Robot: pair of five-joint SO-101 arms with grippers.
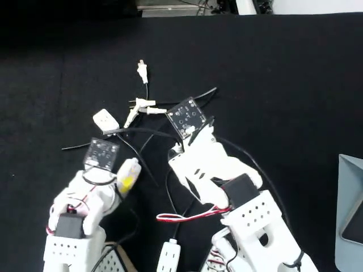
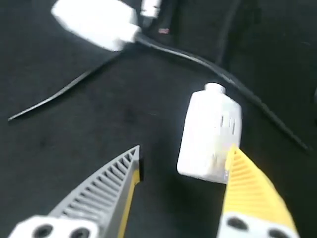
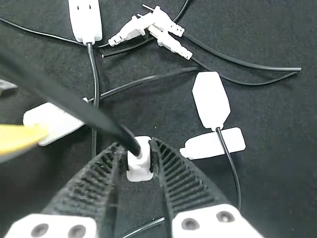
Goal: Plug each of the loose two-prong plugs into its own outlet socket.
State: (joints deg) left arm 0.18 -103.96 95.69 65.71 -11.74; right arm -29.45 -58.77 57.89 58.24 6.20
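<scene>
plug (image 3: 139, 168) — tight inside right tool (image 3: 137, 148)

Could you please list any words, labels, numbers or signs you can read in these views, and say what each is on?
None can be read. The outlet socket by the left end effector shows only slots. The white connector in the right end effector and the loose plugs bear no legible print.

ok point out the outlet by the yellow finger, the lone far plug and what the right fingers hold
outlet (image 2: 210, 133), left wrist view, slotted white face
lone plug (image 1: 142, 71), high view, white body
held white piece (image 3: 139, 167), right wrist view, its body
</scene>
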